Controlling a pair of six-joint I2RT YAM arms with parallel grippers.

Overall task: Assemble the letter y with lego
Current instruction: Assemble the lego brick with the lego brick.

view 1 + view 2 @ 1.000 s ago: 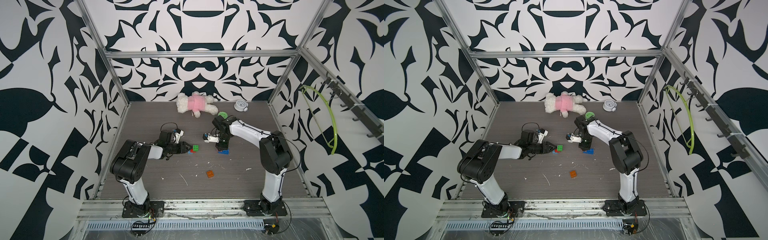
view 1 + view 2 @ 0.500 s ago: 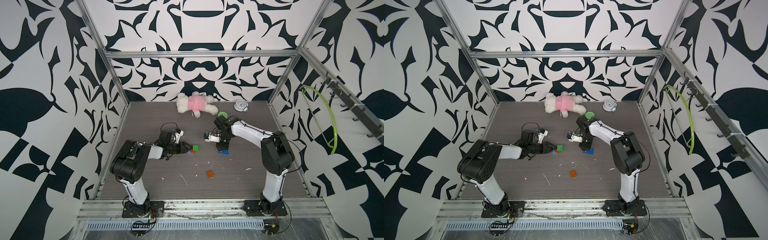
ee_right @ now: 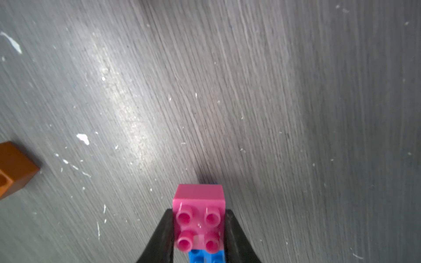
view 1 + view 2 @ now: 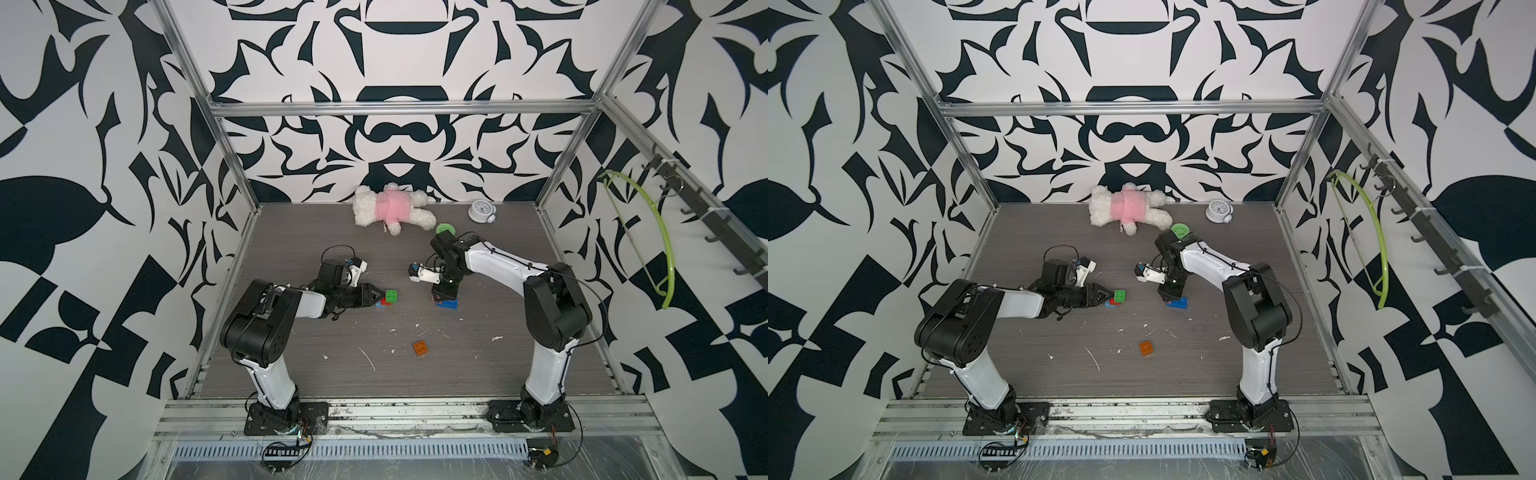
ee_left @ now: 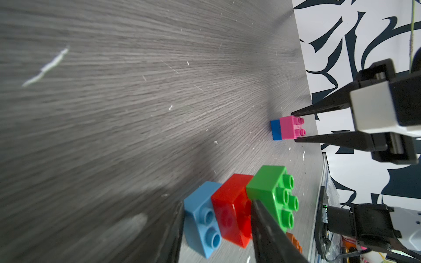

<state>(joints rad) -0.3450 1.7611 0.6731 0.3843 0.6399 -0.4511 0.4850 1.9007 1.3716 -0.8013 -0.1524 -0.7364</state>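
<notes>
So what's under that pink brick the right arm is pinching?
A darker blue brick lies under the pink brick, flat on the table. The right tool pinches the pink brick's sides. The blue studs beneath it are covered, so the joint cannot be seen.

Green brick, red brick, light blue brick; pink brick on dark blue brick. Orange brick, five o'clock of the green. Walls black-and-white.

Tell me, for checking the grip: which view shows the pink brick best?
Right wrist: the pink brick close up, studs visible, pinched by the right gripper. Left wrist shows it small, side-on. In both top views the gripper largely hides it.
</notes>
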